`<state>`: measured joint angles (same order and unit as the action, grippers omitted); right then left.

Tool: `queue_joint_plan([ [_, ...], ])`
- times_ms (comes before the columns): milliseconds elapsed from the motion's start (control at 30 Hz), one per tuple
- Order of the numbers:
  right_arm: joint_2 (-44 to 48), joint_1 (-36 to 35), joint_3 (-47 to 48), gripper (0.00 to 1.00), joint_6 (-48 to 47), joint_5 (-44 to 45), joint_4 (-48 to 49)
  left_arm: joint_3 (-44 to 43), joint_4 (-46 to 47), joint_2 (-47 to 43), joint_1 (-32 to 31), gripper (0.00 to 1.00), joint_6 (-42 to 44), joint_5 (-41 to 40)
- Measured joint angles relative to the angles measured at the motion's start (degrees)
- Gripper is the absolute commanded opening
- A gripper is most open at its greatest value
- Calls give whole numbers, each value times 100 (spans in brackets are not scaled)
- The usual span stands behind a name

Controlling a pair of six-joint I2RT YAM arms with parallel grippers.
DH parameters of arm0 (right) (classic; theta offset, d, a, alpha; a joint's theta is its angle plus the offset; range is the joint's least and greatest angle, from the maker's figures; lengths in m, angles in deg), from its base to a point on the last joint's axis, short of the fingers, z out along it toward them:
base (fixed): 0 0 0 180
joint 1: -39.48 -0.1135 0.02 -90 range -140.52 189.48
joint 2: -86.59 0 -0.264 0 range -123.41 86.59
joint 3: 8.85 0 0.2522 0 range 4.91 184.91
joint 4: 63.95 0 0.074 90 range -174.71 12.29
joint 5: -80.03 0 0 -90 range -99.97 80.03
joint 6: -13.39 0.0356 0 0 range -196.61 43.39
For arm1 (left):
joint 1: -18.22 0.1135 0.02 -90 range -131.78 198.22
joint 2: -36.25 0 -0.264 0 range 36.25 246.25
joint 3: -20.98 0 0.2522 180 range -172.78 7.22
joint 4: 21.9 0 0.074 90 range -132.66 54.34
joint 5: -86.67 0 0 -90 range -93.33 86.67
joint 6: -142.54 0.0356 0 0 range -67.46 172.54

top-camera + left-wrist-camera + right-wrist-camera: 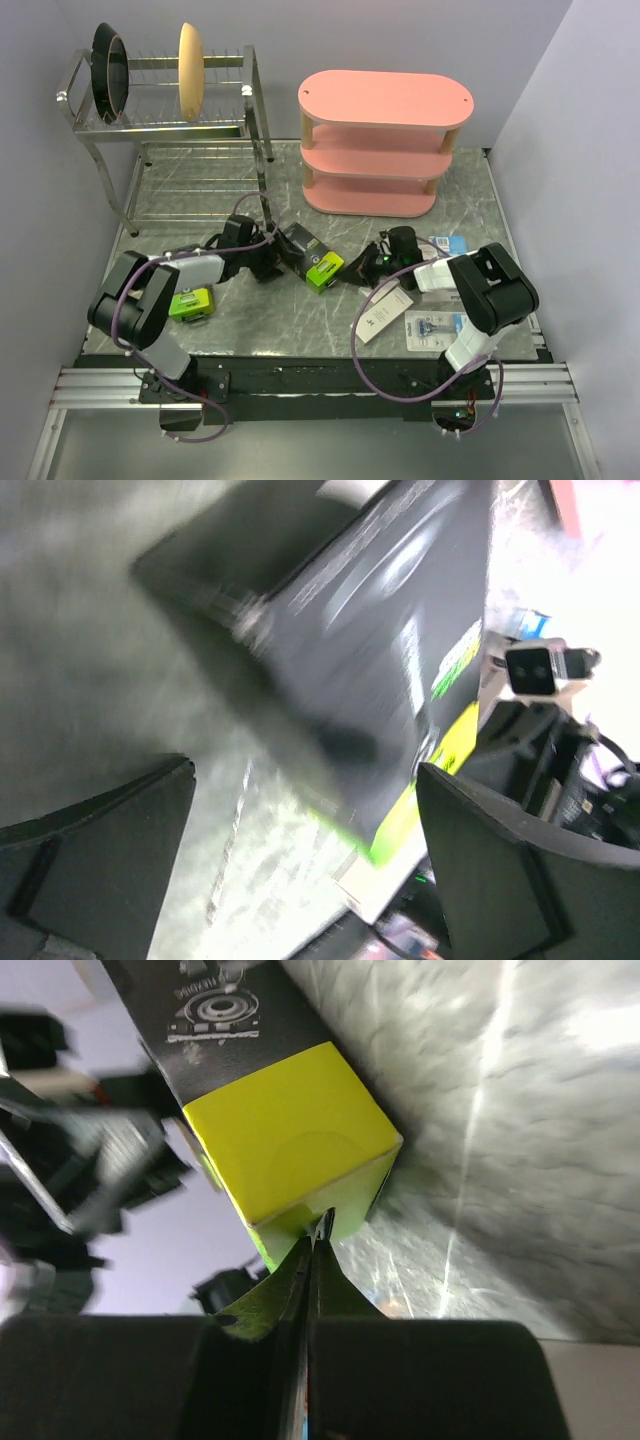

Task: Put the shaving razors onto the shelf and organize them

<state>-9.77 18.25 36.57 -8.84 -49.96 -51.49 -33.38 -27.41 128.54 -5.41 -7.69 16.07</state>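
A black-and-lime-green razor box (312, 258) lies on the marble table between my two grippers. My left gripper (274, 256) is open at its black end; in the left wrist view the box (380, 650) lies tilted between and ahead of the wide-apart fingers (500, 870). My right gripper (369, 267) is shut, its tips (318, 1235) pressed together against the lower edge of the box's lime end (290, 1130). A second lime box (190, 303) lies under the left arm. A white box (383, 313) and two blue-card blister packs (435, 328) (448, 243) lie near the right arm. The pink shelf (385, 100) stands bare behind.
A metal dish rack (160, 110) with a black pan (110, 72) and a tan bowl (190, 55) stands at the back left. Walls close in the table on the left, back and right.
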Motion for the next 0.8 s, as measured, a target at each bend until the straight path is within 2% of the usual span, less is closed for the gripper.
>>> queue_joint_plan([
  [167, 140, 160, -35, 0, 479, 33, 170, 527, 435, -210, 4, 99, -776, 269],
  [400, 289, -55, -59, 0, 990, 170, 374, 494, 977, 225, -72, 99, -1836, 636],
  [600, 289, -247, -61, 0, 1080, 275, 247, 236, 1115, 551, -444, 75, -2382, 704],
  [700, 289, -297, -61, 0, 1078, 337, 160, 223, 1095, 562, -466, 57, -2380, 723],
  [733, 289, -304, -59, 0, 1062, 382, 138, 223, 1075, 562, -457, 48, -2341, 726],
  [767, 289, -306, -59, 3, 1056, 426, 101, 221, 1062, 557, -448, 43, -2308, 728],
  [800, 289, -304, -59, 12, 1029, 481, 44, 221, 1047, 549, -431, 34, -2199, 732],
])
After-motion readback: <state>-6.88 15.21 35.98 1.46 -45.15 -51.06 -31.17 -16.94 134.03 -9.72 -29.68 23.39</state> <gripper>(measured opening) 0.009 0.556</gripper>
